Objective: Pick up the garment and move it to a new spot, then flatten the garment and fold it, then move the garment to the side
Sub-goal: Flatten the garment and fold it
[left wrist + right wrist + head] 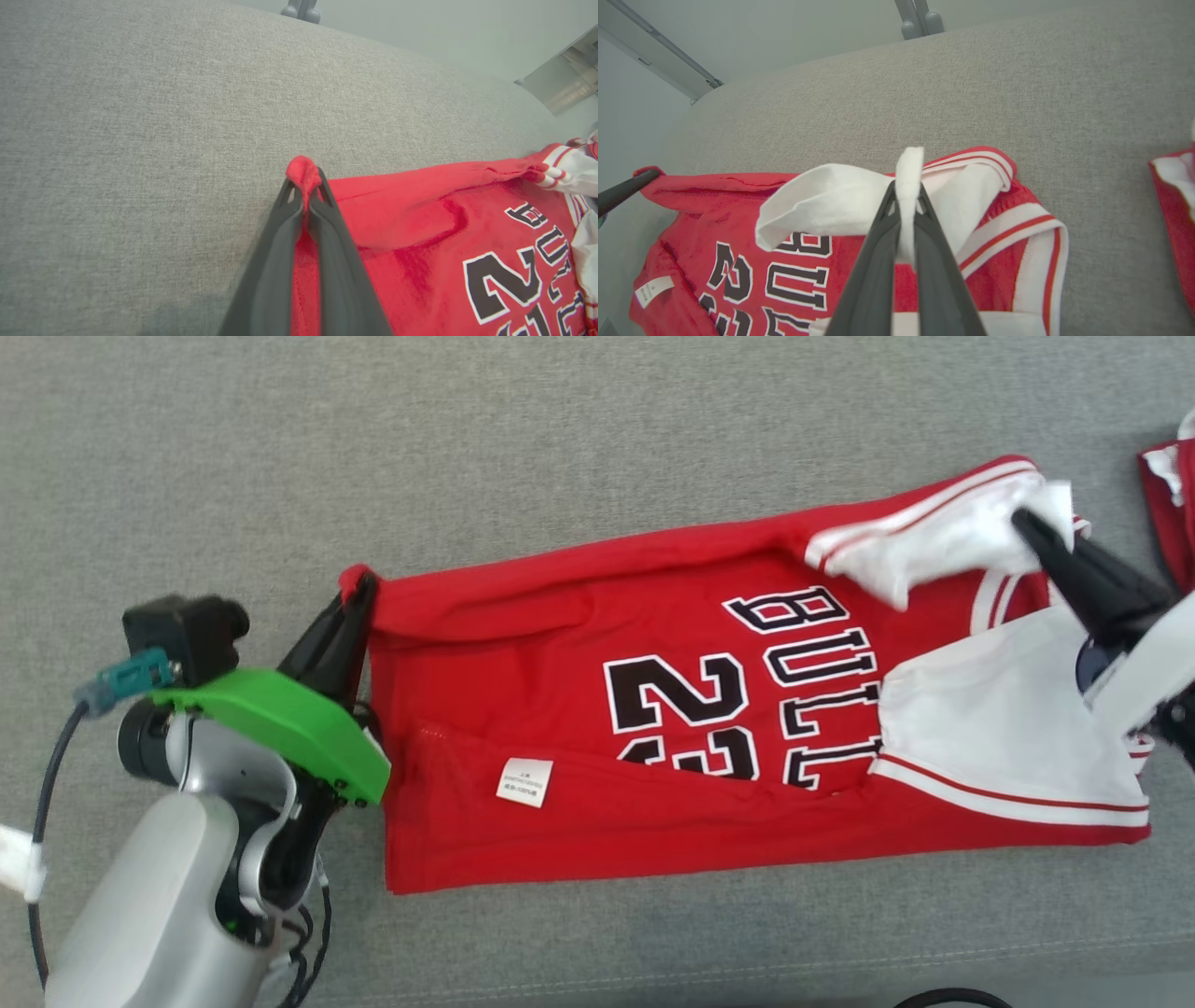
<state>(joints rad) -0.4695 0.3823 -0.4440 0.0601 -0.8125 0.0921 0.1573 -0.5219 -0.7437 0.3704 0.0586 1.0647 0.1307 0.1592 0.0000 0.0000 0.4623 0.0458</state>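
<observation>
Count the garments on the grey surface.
2. The jersey lies across the middle; a second red-and-white garment sits at the right edge, mostly out of frame. More may lie beyond view.

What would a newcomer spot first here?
A red jersey with black lettering lies stretched across the grey surface. The left gripper pinches its red corner at the left end, and the right gripper pinches a white flap at the right end.

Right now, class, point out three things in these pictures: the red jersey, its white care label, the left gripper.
red jersey (560, 616), head view: plain red cloth left of the lettering.
white care label (524, 781), head view: middle of the tag.
left gripper (306, 186), left wrist view: between its fingertips, pinching the jersey's corner.
</observation>
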